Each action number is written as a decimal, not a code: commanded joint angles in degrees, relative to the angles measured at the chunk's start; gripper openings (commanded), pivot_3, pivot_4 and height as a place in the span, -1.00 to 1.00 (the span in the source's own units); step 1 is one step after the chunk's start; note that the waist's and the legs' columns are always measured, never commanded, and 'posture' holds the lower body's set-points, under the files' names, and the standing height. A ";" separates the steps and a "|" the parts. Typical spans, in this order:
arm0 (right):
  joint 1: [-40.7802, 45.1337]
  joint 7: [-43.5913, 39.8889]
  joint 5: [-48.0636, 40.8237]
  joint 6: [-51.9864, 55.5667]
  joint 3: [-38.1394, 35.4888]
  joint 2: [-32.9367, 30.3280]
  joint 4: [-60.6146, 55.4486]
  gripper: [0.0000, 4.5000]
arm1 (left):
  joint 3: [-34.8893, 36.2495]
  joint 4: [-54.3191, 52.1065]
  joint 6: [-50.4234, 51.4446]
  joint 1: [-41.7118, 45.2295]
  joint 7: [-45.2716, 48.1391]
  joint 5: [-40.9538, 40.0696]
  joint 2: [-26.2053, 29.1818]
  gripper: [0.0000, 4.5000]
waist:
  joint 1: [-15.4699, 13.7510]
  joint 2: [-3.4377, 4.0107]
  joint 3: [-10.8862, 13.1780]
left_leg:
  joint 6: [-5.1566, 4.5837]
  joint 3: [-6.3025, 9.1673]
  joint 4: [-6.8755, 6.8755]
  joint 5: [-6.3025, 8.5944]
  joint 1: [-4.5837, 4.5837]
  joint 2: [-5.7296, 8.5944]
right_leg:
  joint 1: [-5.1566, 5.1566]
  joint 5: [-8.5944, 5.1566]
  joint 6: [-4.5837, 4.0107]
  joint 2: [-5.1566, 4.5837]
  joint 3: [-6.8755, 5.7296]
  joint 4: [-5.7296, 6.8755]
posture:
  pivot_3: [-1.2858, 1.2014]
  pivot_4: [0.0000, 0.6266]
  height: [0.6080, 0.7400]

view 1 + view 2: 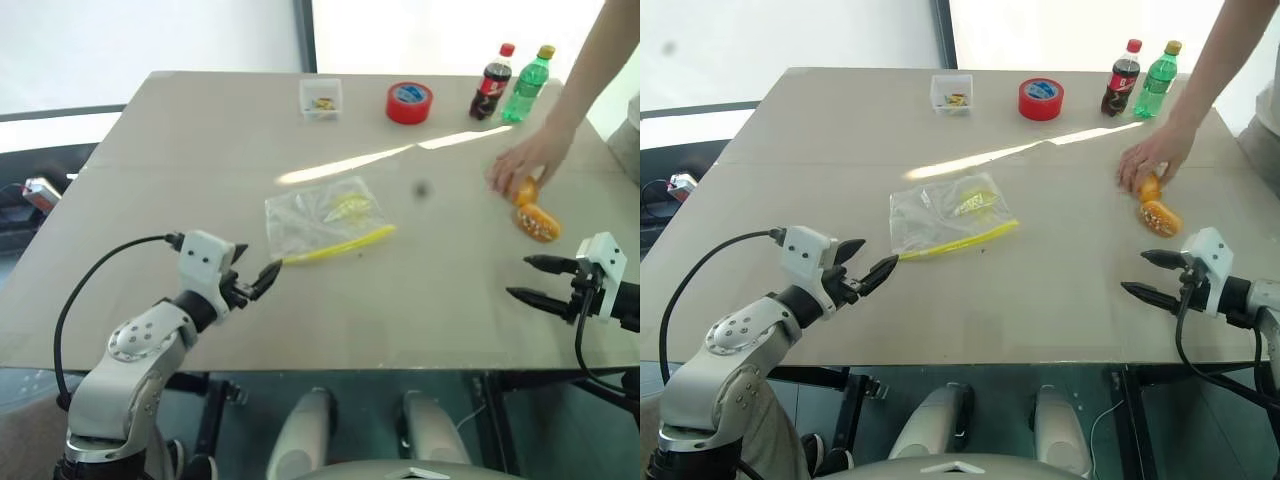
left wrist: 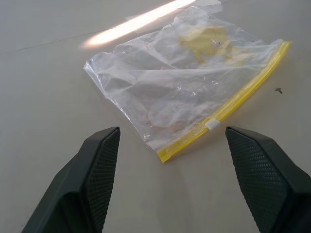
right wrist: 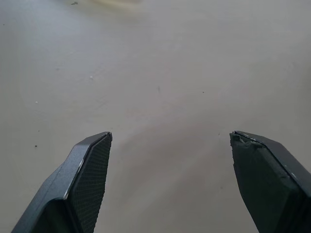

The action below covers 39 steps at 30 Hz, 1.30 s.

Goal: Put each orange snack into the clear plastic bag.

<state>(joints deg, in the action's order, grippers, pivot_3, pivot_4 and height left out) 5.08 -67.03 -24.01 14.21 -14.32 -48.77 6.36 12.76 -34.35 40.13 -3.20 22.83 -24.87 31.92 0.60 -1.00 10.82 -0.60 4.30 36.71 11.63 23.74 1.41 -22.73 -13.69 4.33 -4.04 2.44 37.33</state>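
The left pincer (image 1: pixel 868 262) gapes wide, empty, just short of the bag's (image 1: pixel 945 216) yellow strip (image 1: pixel 962 241) near mid-worktop (image 1: pixel 1040 290). The right pincer (image 1: pixel 1152 274) is likewise spread and empty, near two snacks (image 1: pixel 1161 217) at the worktop's right side, where a person's hand (image 1: pixel 1152 157) touches the farther one.

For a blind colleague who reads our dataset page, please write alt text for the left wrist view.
A clear plastic bag with a yellow seal strip lies flat on the beige table, just beyond the open left tool. The tool's two black textured fingers rise from below, spread wide, and do not touch the bag.
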 commanded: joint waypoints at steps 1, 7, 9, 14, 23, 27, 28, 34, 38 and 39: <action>-0.67 -0.09 -0.54 -1.05 -2.84 -1.39 -0.17 0.76 | 0.12 -2.11 -0.73 0.02 0.57 -0.10 0.51 0.63 | 0.00 0.00 0.00 | 0.00 0.00 0.00 0.00 0.00 0.00 | 0.00 0.00 0.00 0.00 0.00 0.00 | 0.03 -0.52 1.00; -2.07 -0.05 -0.90 -1.31 -3.99 -1.76 -0.18 0.76 | 0.53 -2.27 -0.46 0.62 0.88 -1.32 -0.19 0.63 | -0.09 0.00 0.00 | 0.00 0.00 0.00 0.00 0.01 0.00 | 0.00 0.00 0.00 -0.01 0.00 -0.02 | 0.03 -0.52 1.00; -2.12 -0.06 -0.89 -1.30 -4.10 -1.75 -0.19 0.76 | 0.44 -2.16 -0.48 0.77 0.82 -1.42 -0.13 0.63 | 0.04 0.00 0.00 | 0.00 0.00 0.00 0.00 0.00 -0.01 | 0.00 0.00 0.00 0.00 0.01 -0.02 | 0.03 -0.52 1.00; -2.48 -0.25 -1.04 -1.00 -4.48 -1.88 -0.46 0.76 | 0.46 -2.28 -0.49 0.57 0.85 -1.67 -0.04 0.63 | 0.01 0.00 0.00 | 0.00 0.00 -0.01 0.00 0.00 -0.01 | 0.00 0.00 0.00 0.00 0.00 -0.02 | 0.03 -0.52 1.00; -2.64 -0.36 -1.14 -1.09 -4.67 -2.09 -0.14 0.76 | 0.60 -2.17 -0.69 0.46 0.87 -1.81 -0.10 0.63 | 0.01 0.00 0.00 | 0.00 0.00 -0.01 0.00 0.00 -0.01 | 0.00 0.00 0.00 0.00 0.00 -0.02 | 0.03 -0.52 1.00; -2.59 -0.34 -1.16 -1.18 -4.68 -2.07 -0.09 0.76 | 0.37 -2.14 -0.80 0.60 0.76 -1.73 -0.28 0.63 | 0.00 0.00 0.00 | 0.00 0.00 -0.01 0.00 0.00 0.00 | 0.00 0.00 0.00 0.00 0.00 -0.02 | 0.03 -0.52 1.00; -2.58 -0.36 -1.15 -1.22 -4.68 -2.09 -0.06 0.76 | 0.34 -2.14 -0.81 0.62 0.74 -1.74 -0.33 0.63 | 0.00 0.00 0.00 | 0.00 0.00 -0.01 0.00 0.00 0.00 | 0.00 0.00 0.00 0.00 0.00 -0.02 | 0.03 -0.52 1.00; -2.53 -0.48 -1.20 -1.30 -4.74 -2.17 0.04 0.76 | 0.59 -2.04 -0.98 0.27 0.89 -1.68 -0.41 0.63 | 0.00 0.00 0.00 | 0.00 0.00 -0.01 0.00 0.00 0.00 | 0.00 0.00 0.00 0.00 0.00 -0.02 | 0.03 -0.52 1.00; -2.41 -0.99 -1.81 -1.62 -5.10 -2.05 0.15 0.76 | 0.68 -2.13 -1.29 -0.33 0.93 -1.51 -0.41 0.63 | 0.01 0.00 0.00 | 0.00 0.00 -0.01 0.00 0.00 0.00 | 0.00 0.00 0.00 0.00 0.01 -0.02 | 0.03 -0.52 1.00; -2.42 -1.18 -2.04 -1.68 -5.23 -2.06 0.14 0.76 | 0.66 -2.15 -1.32 -0.38 0.94 -1.49 -0.39 0.63 | -0.01 0.00 0.00 | 0.00 0.00 -0.01 0.00 0.00 -0.01 | 0.00 0.00 0.00 0.00 0.00 -0.02 | 0.03 -0.52 1.00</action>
<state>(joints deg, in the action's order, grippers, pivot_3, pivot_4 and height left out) 2.58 -67.43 -24.79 13.44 -16.77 -49.63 7.08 12.81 -34.35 39.94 -3.51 23.51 -26.17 31.46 0.60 -1.00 10.81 -0.61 4.30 36.70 11.63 23.74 1.40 -22.73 -13.70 4.33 -4.04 2.44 37.31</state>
